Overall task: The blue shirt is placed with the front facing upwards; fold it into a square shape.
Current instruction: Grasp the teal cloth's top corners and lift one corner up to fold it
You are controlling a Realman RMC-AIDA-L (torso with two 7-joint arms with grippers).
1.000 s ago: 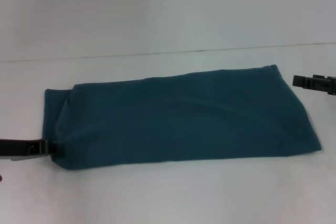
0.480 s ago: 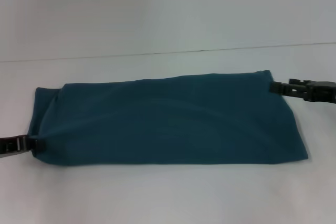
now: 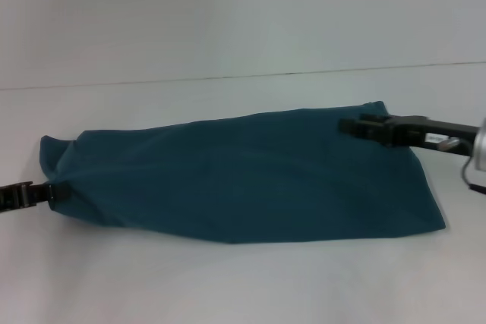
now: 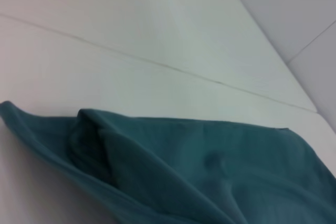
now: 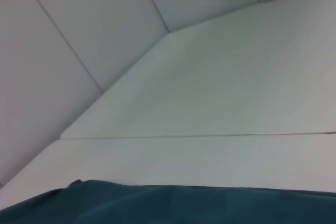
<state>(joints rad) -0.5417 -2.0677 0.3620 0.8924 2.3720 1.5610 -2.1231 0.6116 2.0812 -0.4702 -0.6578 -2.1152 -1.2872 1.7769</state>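
Already folded: the dark teal-blue cotton shirt (image 3: pixel 243 180) lies on the white worktop (image 3: pixel 243 286) as a long narrow band running left to right, its sleeves and sides tucked in; no lettering shows on the upper face.
Left tool (image 3: pixel 52 192): raised at the band's left end, closed on the near corner of the cloth; the left wrist view shows layered folds (image 4: pixel 100 150) of that end raised off the worktop.
Right tool (image 3: pixel 349 127): over the band's far right corner, touching or just above the cloth; its fingers are not yet closed on the fabric.
Shape now: an oblong with a tapered left end, not a square.
Left to do: by judgement, bring one end across onto the other, then flatten the layers.
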